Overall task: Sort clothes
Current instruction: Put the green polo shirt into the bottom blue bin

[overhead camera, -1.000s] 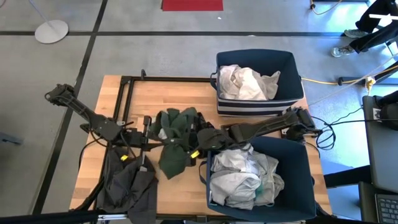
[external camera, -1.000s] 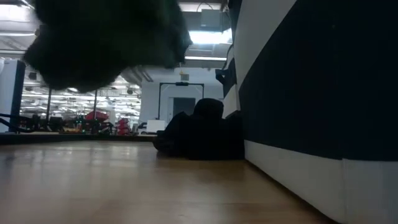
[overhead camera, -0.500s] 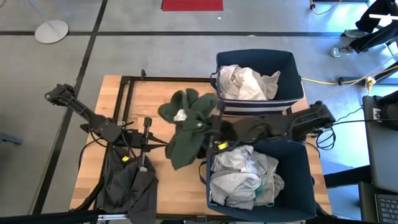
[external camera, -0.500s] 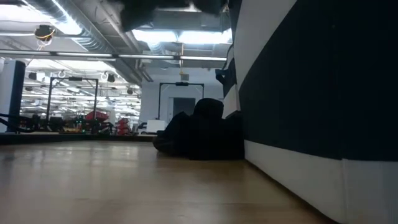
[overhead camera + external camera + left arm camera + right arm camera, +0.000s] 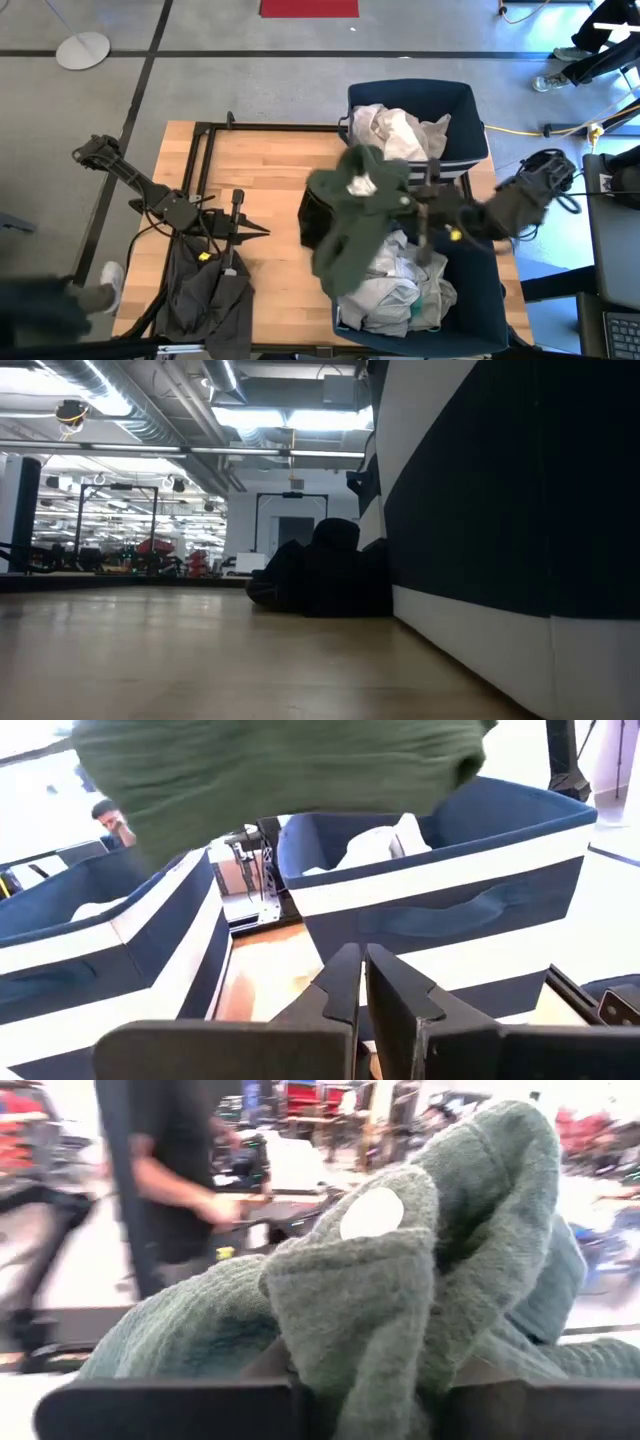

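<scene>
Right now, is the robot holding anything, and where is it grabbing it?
Yes. The right gripper holds the dark green garment by a bunched fold near its top; the rest hangs over the bins. The left gripper is shut on nothing.

Both arms are dark and slender, built of jointed segments, with black cables trailing from the left arm [image 5: 150,195] and looping beside the right arm [image 5: 520,205]. A small yellow marking shows on each. The left gripper [image 5: 362,982] has two flat, angular black fingers [image 5: 395,995].
</scene>
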Robot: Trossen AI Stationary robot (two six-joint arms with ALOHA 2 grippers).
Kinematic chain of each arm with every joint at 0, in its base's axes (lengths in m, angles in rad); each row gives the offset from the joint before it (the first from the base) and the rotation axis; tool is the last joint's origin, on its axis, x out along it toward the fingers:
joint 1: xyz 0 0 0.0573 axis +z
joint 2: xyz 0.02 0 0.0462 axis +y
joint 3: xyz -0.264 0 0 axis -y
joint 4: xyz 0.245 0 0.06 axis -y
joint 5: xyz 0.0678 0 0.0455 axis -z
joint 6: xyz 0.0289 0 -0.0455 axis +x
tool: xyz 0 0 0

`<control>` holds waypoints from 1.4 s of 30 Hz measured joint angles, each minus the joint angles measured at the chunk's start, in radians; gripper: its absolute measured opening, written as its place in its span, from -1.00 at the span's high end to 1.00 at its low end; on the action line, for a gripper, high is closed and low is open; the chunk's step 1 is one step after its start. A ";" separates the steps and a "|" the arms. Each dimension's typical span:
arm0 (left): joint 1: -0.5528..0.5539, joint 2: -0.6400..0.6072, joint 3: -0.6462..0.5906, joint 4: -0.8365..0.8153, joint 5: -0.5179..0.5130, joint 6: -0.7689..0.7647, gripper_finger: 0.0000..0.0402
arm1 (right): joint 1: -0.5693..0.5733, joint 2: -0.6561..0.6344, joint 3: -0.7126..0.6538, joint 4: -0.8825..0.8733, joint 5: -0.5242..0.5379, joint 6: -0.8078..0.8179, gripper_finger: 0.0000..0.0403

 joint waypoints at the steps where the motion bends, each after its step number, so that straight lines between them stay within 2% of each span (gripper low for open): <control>1: 0.000 0.000 0.000 -0.003 0.000 -0.007 0.95 | 0.026 -0.009 0.000 -0.022 0.000 0.031 0.69; 11: 0.002 0.000 0.000 -0.027 0.000 -0.032 0.95 | 0.249 -0.032 -0.001 -0.292 0.007 0.370 0.68; 14: 0.002 0.000 0.000 -0.026 0.000 -0.032 0.95 | 0.289 -0.015 -0.001 -0.429 0.052 0.502 0.68; 18: 0.002 0.000 0.001 -0.025 0.000 -0.032 0.95 | 0.312 0.026 -0.001 -0.655 0.113 0.728 0.68; 23: 0.002 0.002 0.001 -0.026 -0.001 -0.037 0.95 | 0.309 0.108 -0.020 -0.853 0.100 0.968 0.68; 26: 0.002 0.002 0.001 -0.035 -0.001 -0.038 0.95 | 0.309 0.151 -0.067 -0.839 0.074 0.989 0.68; 34: 0.002 0.003 0.001 -0.035 -0.001 -0.038 0.95 | 0.301 0.257 -0.224 -0.673 0.043 0.993 0.68; 42: 0.002 0.003 0.001 -0.039 -0.001 -0.045 0.95 | 0.234 0.294 -0.414 -0.466 -0.127 1.015 0.68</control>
